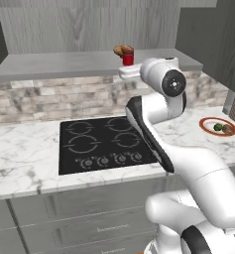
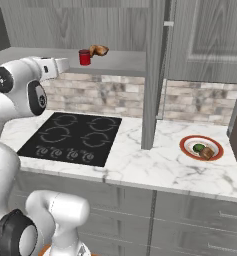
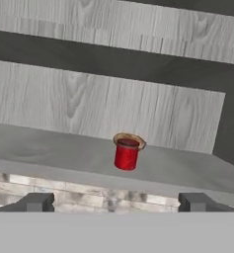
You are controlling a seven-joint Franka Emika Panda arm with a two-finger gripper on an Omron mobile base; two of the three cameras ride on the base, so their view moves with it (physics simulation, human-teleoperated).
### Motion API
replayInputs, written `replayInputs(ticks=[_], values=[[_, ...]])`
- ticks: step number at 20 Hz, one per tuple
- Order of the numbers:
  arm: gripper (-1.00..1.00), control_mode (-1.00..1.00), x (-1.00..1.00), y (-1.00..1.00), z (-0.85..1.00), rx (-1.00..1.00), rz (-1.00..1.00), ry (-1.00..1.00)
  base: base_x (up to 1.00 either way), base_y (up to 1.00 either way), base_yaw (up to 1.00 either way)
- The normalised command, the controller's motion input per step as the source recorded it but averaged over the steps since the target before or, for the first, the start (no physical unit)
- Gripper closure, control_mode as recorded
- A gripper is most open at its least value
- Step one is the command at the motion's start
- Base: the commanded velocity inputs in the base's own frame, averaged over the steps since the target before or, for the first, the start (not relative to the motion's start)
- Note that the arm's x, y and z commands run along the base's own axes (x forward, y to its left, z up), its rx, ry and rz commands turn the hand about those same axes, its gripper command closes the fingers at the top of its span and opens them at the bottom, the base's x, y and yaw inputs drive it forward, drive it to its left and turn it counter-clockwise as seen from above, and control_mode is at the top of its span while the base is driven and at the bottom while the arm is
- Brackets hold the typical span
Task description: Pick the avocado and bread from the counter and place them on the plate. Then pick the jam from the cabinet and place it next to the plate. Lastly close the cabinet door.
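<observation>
Your gripper (image 3: 116, 201) stands wide open with nothing between its fingers, raised level with the cabinet (image 1: 89, 30) shelf and pointed at the jam (image 3: 126, 153). The jar stands upright on the shelf near its front edge, apart from the fingertips, with a golden-brown pastry (image 2: 99, 50) just behind it (touching or not, you cannot tell). Down on the counter (image 2: 155, 165), right of the cooktop (image 1: 106, 142), the plate (image 2: 187, 141) carries the avocado (image 2: 198, 148) and the bread (image 2: 207, 152) side by side. The cabinet door (image 2: 157, 75) hangs open, edge-on in the right base view, between jar and plate.
</observation>
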Motion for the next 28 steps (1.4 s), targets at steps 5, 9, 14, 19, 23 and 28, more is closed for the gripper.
replayInputs(ticks=[5, 9, 14, 19, 23, 28], values=[[-1.0, -1.0, 0.49, -0.09, 0.07, 0.05, 0.0, 0.2, 0.0, 0.0, 0.0], [-1.0, -1.0, 0.38, -0.04, 0.06, 0.03, 0.0, 0.15, 0.0, 0.0, 0.0], [-1.0, -1.0, 0.31, -0.04, 0.03, 0.02, 0.0, 0.13, 0.0, 0.0, 0.0], [-1.0, -1.0, 0.22, -0.02, 0.0, 0.0, 0.0, 0.1, 0.0, 0.0, 0.0], [-1.0, -1.0, 0.08, 0.0, 0.0, 0.0, 0.0, 0.04, 0.0, 0.0, 0.0], [-1.0, -1.0, 0.0, -0.01, -0.02, 0.0, 0.0, 0.0, 0.0, 0.0, 0.0]])
